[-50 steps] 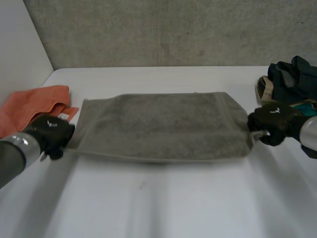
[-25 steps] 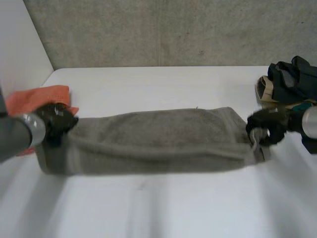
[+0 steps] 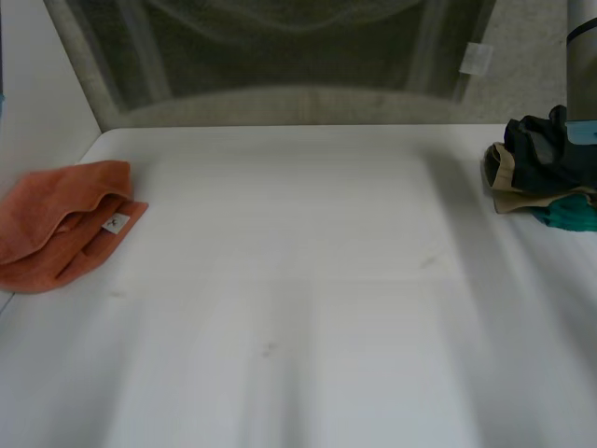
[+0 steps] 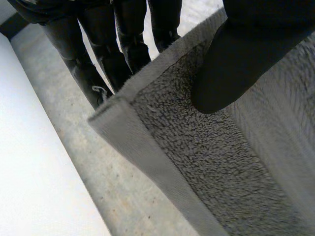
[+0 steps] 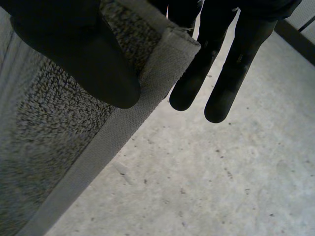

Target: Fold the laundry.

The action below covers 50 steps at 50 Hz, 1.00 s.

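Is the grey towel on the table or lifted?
Lifted and spread: the grey terry towel hangs above the white table, left hand and right hand pinching its corners.

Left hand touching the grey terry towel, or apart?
Touching. The left wrist view shows the left hand pinching the grey terry towel at its hemmed corner, thumb pressed on the pile, fingers behind.
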{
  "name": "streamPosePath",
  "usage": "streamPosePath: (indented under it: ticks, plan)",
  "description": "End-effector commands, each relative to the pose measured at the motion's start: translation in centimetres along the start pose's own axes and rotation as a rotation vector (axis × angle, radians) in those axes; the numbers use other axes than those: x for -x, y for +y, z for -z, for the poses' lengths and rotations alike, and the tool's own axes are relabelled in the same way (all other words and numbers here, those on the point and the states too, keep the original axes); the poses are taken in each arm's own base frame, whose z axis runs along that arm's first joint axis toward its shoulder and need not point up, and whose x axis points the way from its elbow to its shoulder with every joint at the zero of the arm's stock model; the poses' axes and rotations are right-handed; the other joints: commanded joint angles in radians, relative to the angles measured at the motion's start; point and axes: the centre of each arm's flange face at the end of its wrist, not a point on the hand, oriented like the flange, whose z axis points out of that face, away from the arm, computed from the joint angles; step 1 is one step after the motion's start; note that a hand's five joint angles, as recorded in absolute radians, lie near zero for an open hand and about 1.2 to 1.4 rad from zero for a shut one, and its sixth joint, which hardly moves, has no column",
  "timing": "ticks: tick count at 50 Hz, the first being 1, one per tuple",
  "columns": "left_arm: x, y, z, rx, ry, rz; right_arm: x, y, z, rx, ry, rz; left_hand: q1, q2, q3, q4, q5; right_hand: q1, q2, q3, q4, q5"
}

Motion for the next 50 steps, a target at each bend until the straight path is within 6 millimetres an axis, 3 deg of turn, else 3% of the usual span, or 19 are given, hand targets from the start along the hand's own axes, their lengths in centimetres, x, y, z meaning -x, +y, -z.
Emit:
streamPosePath:
  ticks: [1,4,7,11,12,17,20,26,35,38,40,45,50]
  plan:
    - [-0.2,5.0,2.0,0.142,-0.016,-0.013,1.0,3.1,1.5,0.148,-0.061,-0.026,0.233,0.200,0.203,0.195,0.231,0.267,0.224,0.211,0.203,0.198]
    - [-0.5,7.1,3.2,0.208,-0.009,-0.017,1.4,4.8,2.5,0.223,-0.094,-0.027,0.233,0.200,0.203,0.195,0.231,0.267,0.224,0.211,0.203,0.198]
    - [-1.8,9.9,5.5,0.307,0.038,-0.011,2.4,7.1,4.7,0.351,-0.170,-0.038,0.233,0.200,0.203,0.195,0.231,0.267,0.224,0.211,0.203,0.198]
    - [-4.1,13.3,9.5,0.440,0.142,0.012,3.6,9.4,8.1,0.514,-0.280,-0.063,0.233,0.200,0.203,0.195,0.231,0.267,0.224,0.211,0.203,0.198]
    - [-5.1,14.5,11.4,0.493,0.194,0.013,4.0,10.2,9.6,0.576,-0.322,-0.077,0.233,0.200,0.203,0.195,0.231,0.267,0.224,0.211,0.203,0.198]
    - [-6.8,16.9,16.7,0.640,0.325,-0.032,4.6,11.6,13.8,0.734,-0.427,-0.089,0.233,0.200,0.203,0.195,0.231,0.267,0.224,0.211,0.203,0.198]
    - [-6.8,17.5,19.9,0.729,0.392,-0.076,3.9,12.0,15.8,0.822,-0.473,-0.055,0.233,0.200,0.203,0.195,0.231,0.267,0.224,0.211,0.203,0.198]
    - [-5.9,16.0,24.7,0.906,0.507,-0.141,1.3,10.3,18.8,0.992,-0.568,0.024,0.233,0.200,0.203,0.195,0.231,0.267,0.224,0.211,0.203,0.198]
    - [-4.2,6.9,31.7,1.351,0.814,-0.197,-2.9,5.1,24.3,1.302,-0.864,0.139,0.233,0.200,0.203,0.195,0.231,0.267,0.224,0.211,0.203,0.198]
    - [-3.8,5.5,32.7,1.461,0.892,-0.181,-3.0,4.5,25.3,1.314,-0.956,0.163,0.233,0.200,0.203,0.195,0.231,0.267,0.224,0.211,0.203,0.198]
    - [-3.6,5.2,32.3,1.475,0.912,-0.167,-2.7,4.5,25.5,1.277,-1.006,0.193,0.233,0.200,0.203,0.195,0.231,0.267,0.224,0.211,0.203,0.198]
    - [-3.8,5.9,29.6,1.359,0.867,-0.178,-1.8,6.3,25.0,1.265,-0.932,0.154,0.233,0.200,0.203,0.195,0.231,0.267,0.224,0.211,0.203,0.198]
    - [-4.4,8.3,26.4,1.281,0.773,-0.178,-1.4,8.5,22.8,1.241,-0.755,0.039,0.233,0.200,0.203,0.195,0.231,0.267,0.224,0.211,0.203,0.198]
